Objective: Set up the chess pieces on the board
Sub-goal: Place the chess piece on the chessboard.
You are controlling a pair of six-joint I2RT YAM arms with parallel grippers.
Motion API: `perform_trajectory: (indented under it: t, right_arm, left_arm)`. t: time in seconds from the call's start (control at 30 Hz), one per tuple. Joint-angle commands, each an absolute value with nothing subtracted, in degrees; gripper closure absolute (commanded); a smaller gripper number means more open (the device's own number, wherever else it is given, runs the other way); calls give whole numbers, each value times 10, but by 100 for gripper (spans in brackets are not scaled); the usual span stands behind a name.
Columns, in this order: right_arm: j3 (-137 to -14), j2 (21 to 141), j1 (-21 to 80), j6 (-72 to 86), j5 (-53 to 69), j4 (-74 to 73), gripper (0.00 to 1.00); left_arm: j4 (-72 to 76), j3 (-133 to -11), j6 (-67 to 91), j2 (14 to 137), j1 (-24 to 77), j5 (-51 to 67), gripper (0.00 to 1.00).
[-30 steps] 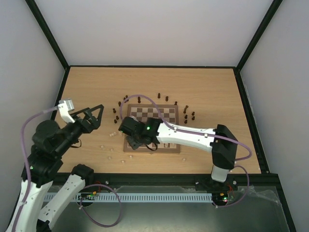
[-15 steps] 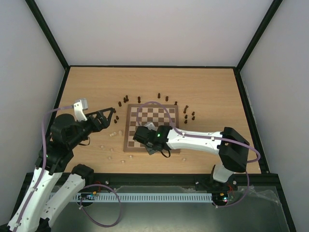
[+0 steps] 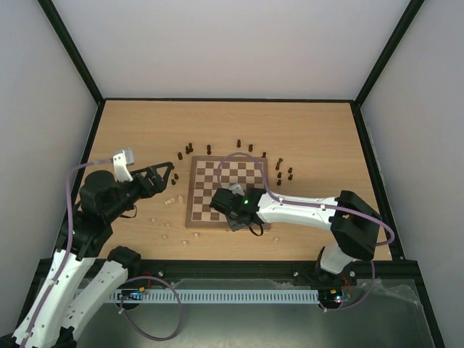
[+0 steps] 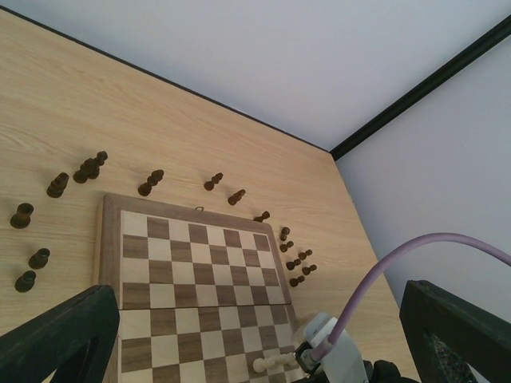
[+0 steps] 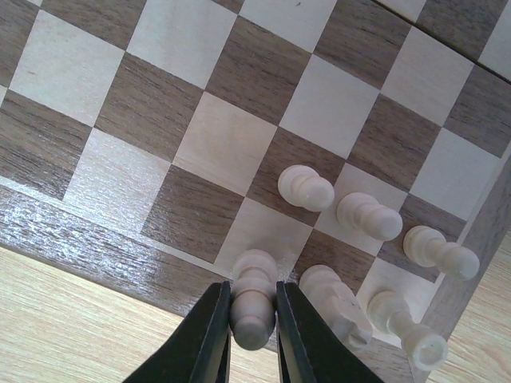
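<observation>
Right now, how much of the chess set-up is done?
Just started. Done: five cream pieces sit in a near corner of the board. In hand: the right hand is shut on a sixth piece at the near edge. Left: the dark pieces all sit off the board, loose cream ones too; the left hand is open, empty.

A light wooden counter with fine straight grain lies under soft, even light. Around three sides stand plain white walls, joined by thin black corner struts.
</observation>
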State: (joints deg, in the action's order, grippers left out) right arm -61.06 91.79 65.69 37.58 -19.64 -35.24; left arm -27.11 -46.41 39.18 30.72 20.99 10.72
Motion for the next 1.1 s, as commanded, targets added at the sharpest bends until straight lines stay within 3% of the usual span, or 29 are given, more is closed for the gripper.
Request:
perform_trajectory:
  t: [0.0,1.07]
  right_arm:
    - [-597,905,650,380,-194,-349,83]
    - [-584,917,633,370,-183,-333,77]
  left_arm:
    - [-252,-455,392,309,212,118,0]
    - [-247,-444,393,311,212,114,0]
